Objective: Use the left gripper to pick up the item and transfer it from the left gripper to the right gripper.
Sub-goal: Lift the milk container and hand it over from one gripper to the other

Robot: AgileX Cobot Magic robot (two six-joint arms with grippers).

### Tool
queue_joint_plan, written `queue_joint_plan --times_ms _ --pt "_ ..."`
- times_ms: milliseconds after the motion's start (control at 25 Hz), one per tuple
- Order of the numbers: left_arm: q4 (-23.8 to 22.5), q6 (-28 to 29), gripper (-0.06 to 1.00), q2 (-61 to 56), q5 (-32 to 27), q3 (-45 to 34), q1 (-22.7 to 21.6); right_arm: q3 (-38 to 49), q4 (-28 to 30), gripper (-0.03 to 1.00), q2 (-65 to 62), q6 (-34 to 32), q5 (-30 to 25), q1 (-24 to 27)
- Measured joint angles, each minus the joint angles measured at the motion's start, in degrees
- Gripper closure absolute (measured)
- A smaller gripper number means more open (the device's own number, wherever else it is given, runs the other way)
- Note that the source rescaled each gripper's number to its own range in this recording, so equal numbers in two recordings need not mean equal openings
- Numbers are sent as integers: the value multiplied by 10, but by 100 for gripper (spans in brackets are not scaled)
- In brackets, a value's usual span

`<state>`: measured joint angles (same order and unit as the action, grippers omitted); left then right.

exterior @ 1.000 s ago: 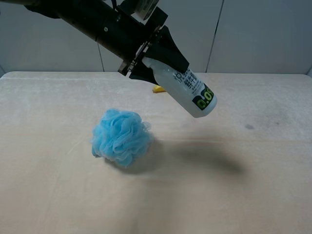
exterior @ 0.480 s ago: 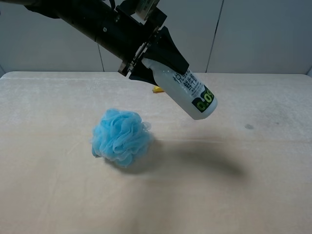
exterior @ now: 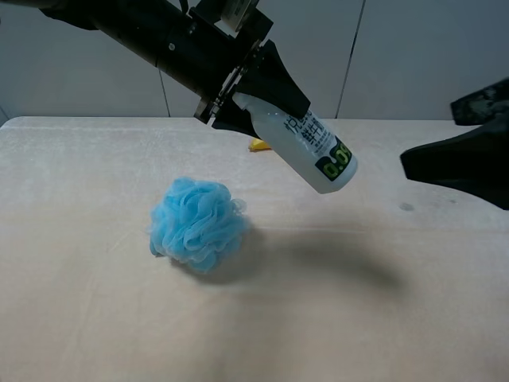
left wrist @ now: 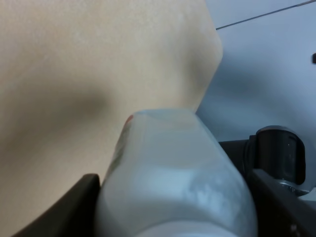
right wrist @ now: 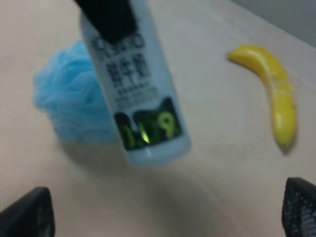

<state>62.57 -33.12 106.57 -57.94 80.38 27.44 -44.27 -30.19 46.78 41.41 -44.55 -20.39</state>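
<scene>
Item (exterior: pixel 306 143) hanging in the left gripper (exterior: pixel 270 111), clear of the counter (exterior: pixel 95 318)
The left gripper is clamping the bottle's cap end; the bottle is tilting, its base pointing toward 4 o'clock. The right gripper (exterior: pixel 429 131) is hovering at 3 o'clock of it, apart, jaws spread wide. A blue puff (exterior: pixel 197 223) is lying at 7 o'clock, a yellow banana (exterior: pixel 257 145) peeking out at 9 o'clock.

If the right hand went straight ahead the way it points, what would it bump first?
The right hand would probably meet the bottle held up by the left hand, bottom end first; depth is unclear.
</scene>
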Motion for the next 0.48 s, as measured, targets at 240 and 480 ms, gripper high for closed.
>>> queue_joint_plan --times_ms 240,480 --pt "0 0 91 0 13 0 0 -31 16 -3 88 9 59 -77" --pt "20 -1 91 0 20 0 0 -41 24 -3 165 12 111 -100"
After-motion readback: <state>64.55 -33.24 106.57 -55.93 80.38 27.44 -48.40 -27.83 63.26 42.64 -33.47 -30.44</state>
